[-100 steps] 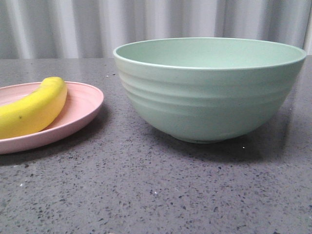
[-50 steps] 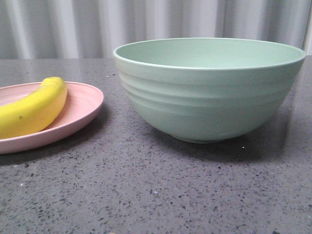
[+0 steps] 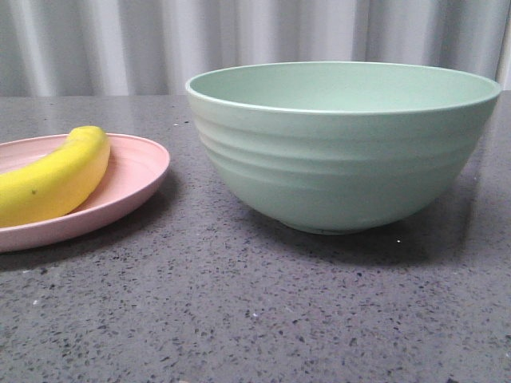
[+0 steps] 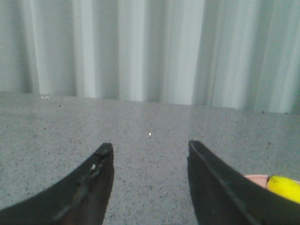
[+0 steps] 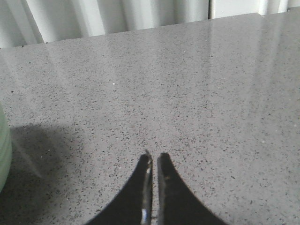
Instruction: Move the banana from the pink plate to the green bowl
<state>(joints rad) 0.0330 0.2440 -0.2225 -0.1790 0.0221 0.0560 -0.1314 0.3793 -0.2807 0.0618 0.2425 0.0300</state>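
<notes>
The yellow banana (image 3: 56,177) lies on the pink plate (image 3: 136,171) at the left of the front view. The green bowl (image 3: 343,148) stands to the right of the plate, and nothing shows inside it. No gripper shows in the front view. In the left wrist view my left gripper (image 4: 150,149) is open and empty over bare table, and the banana's end (image 4: 284,187) and a bit of the plate (image 4: 255,179) show beside one finger. In the right wrist view my right gripper (image 5: 154,157) is shut on nothing, with the bowl's edge (image 5: 3,150) off to one side.
The table (image 3: 255,319) is grey speckled stone. A pale corrugated wall (image 3: 255,40) runs along its far edge.
</notes>
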